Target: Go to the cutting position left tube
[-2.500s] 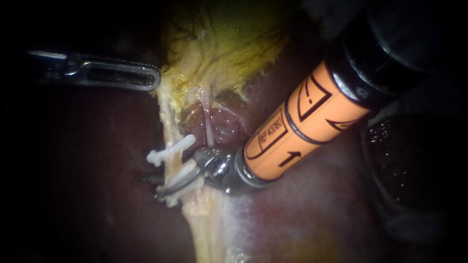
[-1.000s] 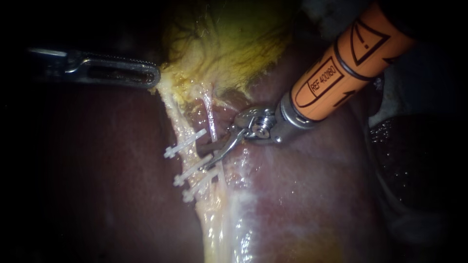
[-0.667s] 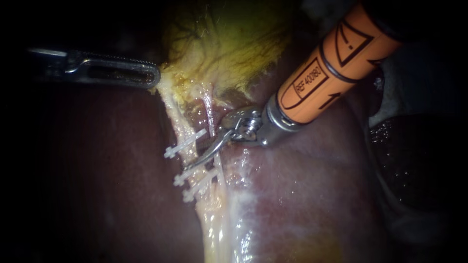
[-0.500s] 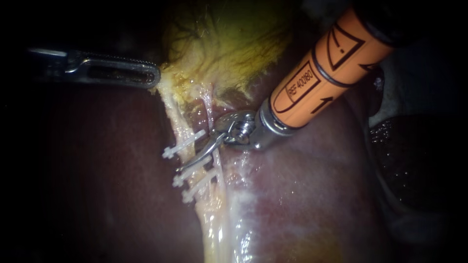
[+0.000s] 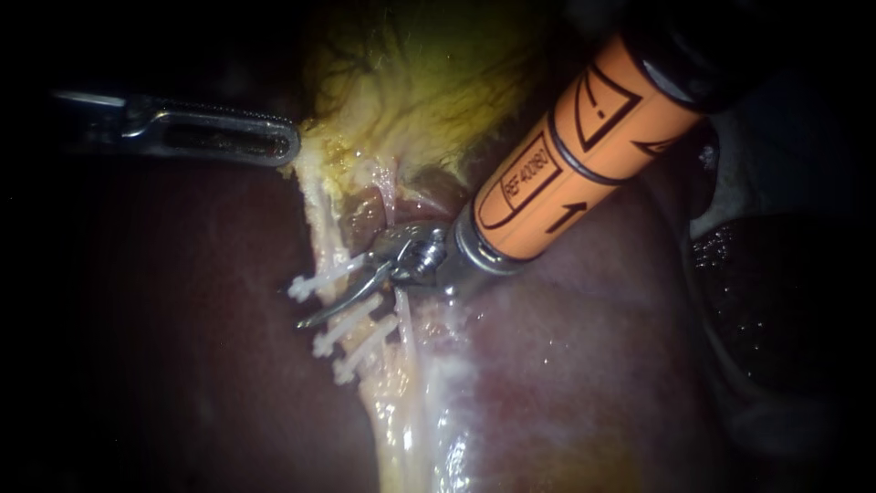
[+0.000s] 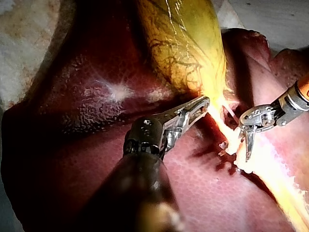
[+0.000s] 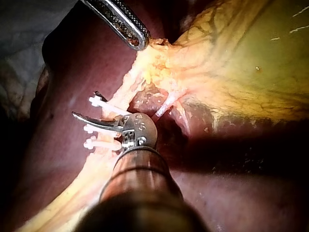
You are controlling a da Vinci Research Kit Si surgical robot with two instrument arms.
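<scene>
Dark red, glistening liver fills the endoscope view below the yellow-green gallbladder. At upper left, the left instrument is clamped on the gallbladder's edge. At centre, the orange-shafted right instrument holds its curved blades parted across the pale left tube, between the top white plastic clip and the two lower clips.

The left wrist view shows a blade against the tube, ahead of the left instrument.

The right wrist view shows the same placement. The approach looks nearly complete, with only fine seating left.

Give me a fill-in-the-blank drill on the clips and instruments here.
The left tube carries ____ white clips.
The right instrument, tip among those clips, has an ____ shaft.
The left instrument holds the edge of the ____.
Missing words: three; orange; gallbladder.
</scene>
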